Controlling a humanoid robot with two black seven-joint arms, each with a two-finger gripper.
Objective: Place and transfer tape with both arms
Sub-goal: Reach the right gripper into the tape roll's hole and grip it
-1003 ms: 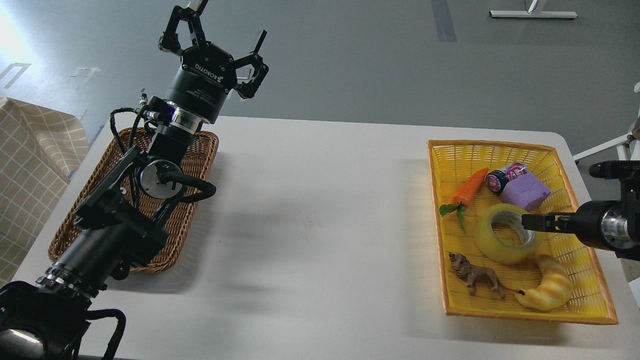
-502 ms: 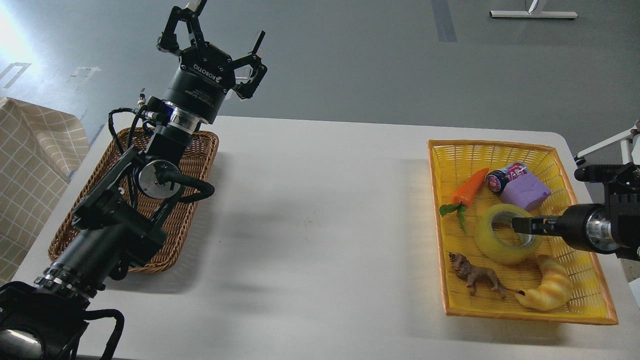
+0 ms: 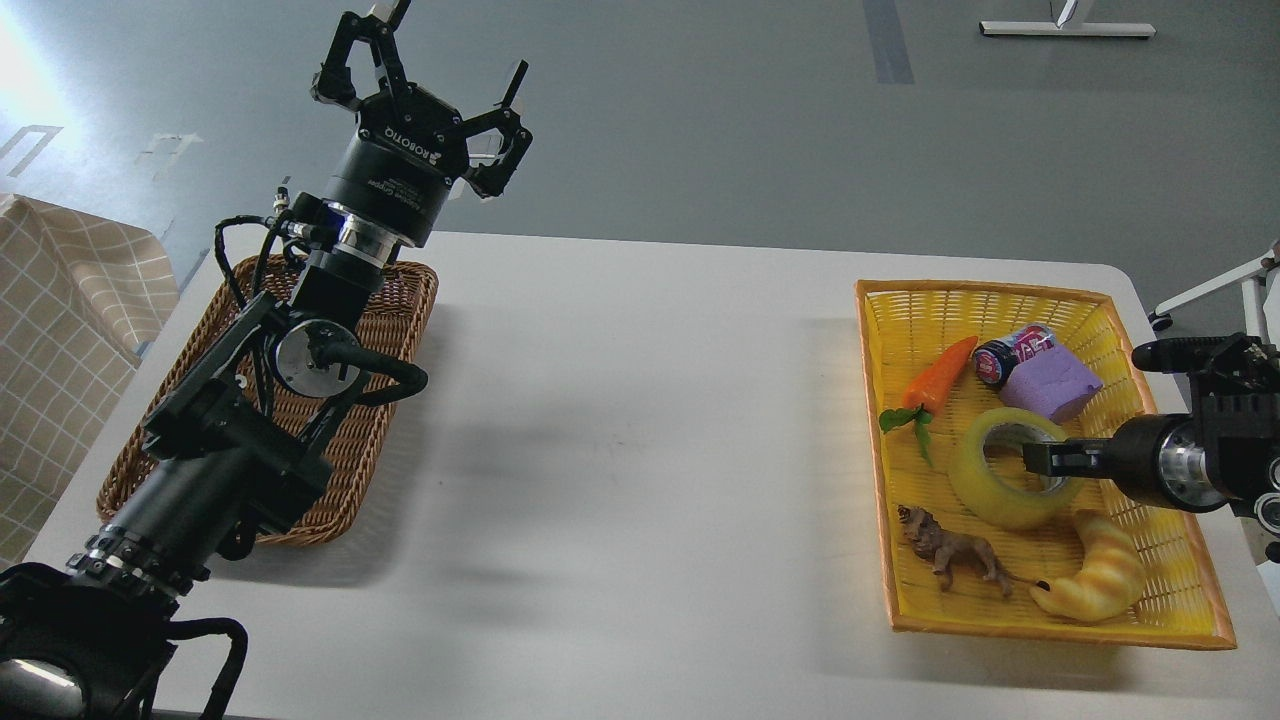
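Note:
The tape (image 3: 975, 482), a translucent yellow roll with a pale core, lies in the yellow basket (image 3: 1190, 590) on the right of the table. My right gripper (image 3: 1030, 458) comes in from the right edge, seen edge-on over the roll's core; its tip sits at the hole, and its fingers cannot be told apart. My left gripper (image 3: 440, 50) is raised high over the table's far left, above the brown wicker basket (image 3: 330, 500), open and empty.
The yellow basket also holds a toy carrot (image 3: 940, 372), a small can (image 3: 1012, 354), a purple block (image 3: 1050, 385), a toy lion (image 3: 950, 552) and a croissant toy (image 3: 1095, 578). A checked cloth (image 3: 50, 340) lies left of the white table (image 3: 620, 440).
My right gripper has moved left and down, from the roll's right rim to over its core hole. The left arm has barely moved.

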